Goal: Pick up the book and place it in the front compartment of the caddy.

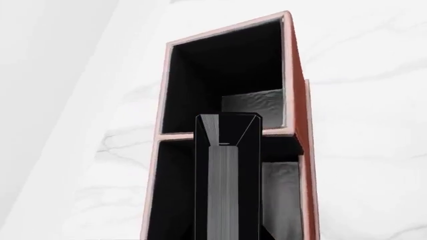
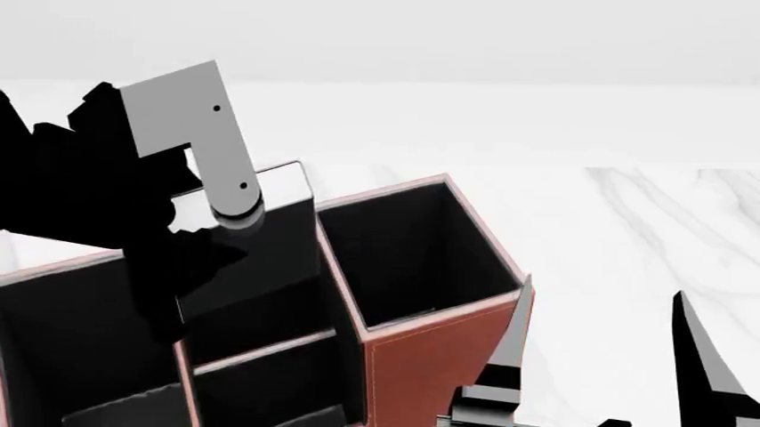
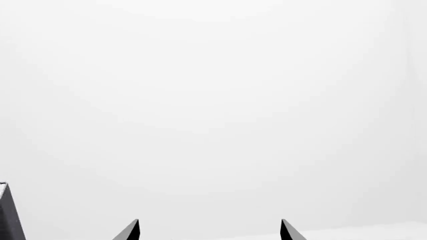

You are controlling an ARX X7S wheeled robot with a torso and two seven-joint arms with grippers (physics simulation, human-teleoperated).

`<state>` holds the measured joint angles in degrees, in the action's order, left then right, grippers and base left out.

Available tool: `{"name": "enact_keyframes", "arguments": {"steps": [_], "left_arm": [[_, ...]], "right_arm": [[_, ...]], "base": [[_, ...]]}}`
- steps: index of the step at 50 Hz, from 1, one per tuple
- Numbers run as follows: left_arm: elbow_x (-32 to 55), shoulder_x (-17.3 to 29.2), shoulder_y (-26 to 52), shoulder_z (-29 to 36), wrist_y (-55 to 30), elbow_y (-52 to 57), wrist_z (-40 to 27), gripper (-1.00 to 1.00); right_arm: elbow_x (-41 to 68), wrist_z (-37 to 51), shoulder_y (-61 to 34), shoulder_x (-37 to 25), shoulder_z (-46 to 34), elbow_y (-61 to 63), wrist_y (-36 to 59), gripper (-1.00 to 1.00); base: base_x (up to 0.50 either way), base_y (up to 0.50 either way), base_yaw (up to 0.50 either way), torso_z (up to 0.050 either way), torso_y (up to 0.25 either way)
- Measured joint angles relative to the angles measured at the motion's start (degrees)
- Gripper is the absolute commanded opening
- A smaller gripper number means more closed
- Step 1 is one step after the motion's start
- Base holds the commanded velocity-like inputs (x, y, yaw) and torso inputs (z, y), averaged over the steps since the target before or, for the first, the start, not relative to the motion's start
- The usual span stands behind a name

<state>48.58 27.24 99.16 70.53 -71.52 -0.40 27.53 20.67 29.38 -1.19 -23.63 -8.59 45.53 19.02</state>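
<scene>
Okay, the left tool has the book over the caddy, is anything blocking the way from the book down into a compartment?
Nothing visible blocks it. In the left wrist view the book hangs over the caddy, straddling a pink divider rim between two open black compartments. That rim is the only thing it could catch on. Both look empty.

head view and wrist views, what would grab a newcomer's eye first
The reddish-brown caddy with pale pink rims and black compartments fills the lower head view. The left tool hangs over it holding the black book upright above a divider. The right tool waits open beside the caddy over the white marble table.
</scene>
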Motion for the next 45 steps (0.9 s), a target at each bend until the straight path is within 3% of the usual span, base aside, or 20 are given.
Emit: {"name": "enact_keyframes", "arguments": {"steps": [45], "left_arm": [[-7.9, -1.3, -10.4, 3.6, 15.3, -12.1, -0.3, -1.00]], "right_arm": [[-0.2, 0.1, 0.3, -0.2, -0.7, -2.4, -1.6, 1.00]], "base": [[0.00, 0.00, 0.00, 0.000, 0.001]]}}
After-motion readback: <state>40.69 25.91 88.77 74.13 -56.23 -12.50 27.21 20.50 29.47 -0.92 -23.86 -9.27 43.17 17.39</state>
